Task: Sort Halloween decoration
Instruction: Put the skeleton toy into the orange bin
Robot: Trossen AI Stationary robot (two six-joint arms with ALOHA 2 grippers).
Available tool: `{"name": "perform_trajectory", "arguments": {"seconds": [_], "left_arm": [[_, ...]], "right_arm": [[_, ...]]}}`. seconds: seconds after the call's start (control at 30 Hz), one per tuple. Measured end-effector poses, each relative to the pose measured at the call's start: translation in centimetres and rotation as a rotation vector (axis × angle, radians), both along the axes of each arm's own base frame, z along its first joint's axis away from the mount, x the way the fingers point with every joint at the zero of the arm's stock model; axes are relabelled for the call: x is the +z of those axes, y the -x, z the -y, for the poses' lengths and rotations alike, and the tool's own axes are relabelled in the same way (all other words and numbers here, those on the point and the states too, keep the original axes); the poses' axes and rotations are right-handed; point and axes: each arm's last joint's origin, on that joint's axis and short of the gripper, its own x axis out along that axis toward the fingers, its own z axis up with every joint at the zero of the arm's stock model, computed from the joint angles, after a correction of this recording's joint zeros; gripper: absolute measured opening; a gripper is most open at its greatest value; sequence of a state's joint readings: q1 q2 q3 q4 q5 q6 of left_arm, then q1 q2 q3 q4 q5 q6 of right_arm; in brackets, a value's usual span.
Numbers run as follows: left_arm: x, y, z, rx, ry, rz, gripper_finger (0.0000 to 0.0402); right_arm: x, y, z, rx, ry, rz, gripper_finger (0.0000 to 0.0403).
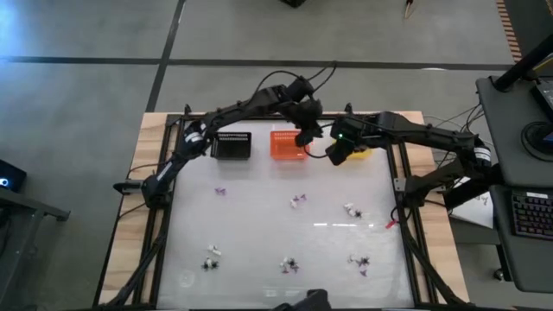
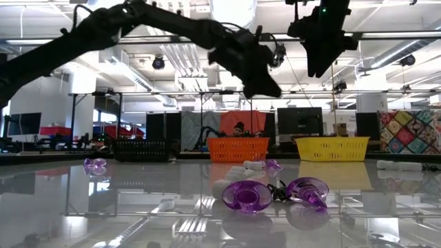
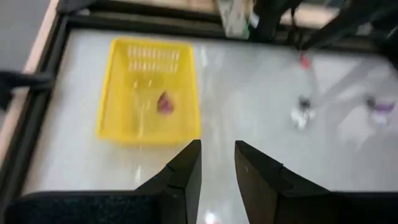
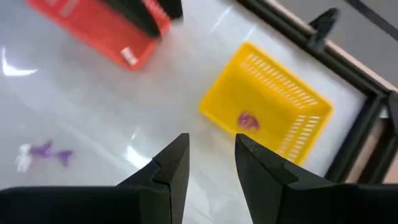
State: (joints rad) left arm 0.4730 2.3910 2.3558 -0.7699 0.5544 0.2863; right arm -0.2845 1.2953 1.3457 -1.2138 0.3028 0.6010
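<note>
No readable text, label or number shows anywhere.

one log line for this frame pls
left gripper: open, empty, over orange basket | right gripper: open, empty, by yellow basket | trinkets still on table

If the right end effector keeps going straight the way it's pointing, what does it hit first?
Probably the bare white tabletop just short of the yellow plastic basket; depth is unclear. The right end effector is open and empty.
</note>
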Motion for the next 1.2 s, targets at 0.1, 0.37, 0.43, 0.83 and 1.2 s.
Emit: {"name": "perform_trajectory", "arguments": {"seconds": [0.1,0.37,0.43,0.83,1.2], "left_arm": [[1.2,1.5,0.4,-0.024,-0.011,-0.064,0.0078],[4.7,4.8,1.7,-0.023,-0.106,-0.199,0.0078],[5.7,5.6,2.2,-0.03,-0.107,-0.209,0.0078],[12.7,11.0,4.7,0.004,-0.22,-0.207,0.0078],[18.8,16.8,7.6,0.036,-0.281,-0.109,0.0078]], "right_arm": [[0.0,-0.2,-0.5,0.039,-0.019,0.001,0.0121],[-1.0,0.1,-2.9,0.055,-0.137,-0.061,0.0121],[-1.5,0.2,-3.6,0.044,-0.156,-0.08,0.0121],[-4.9,0.5,-7.1,-0.01,-0.24,-0.136,0.0121],[-10.7,0.2,-9.1,0.05,-0.397,-0.061,0.0121]]}}
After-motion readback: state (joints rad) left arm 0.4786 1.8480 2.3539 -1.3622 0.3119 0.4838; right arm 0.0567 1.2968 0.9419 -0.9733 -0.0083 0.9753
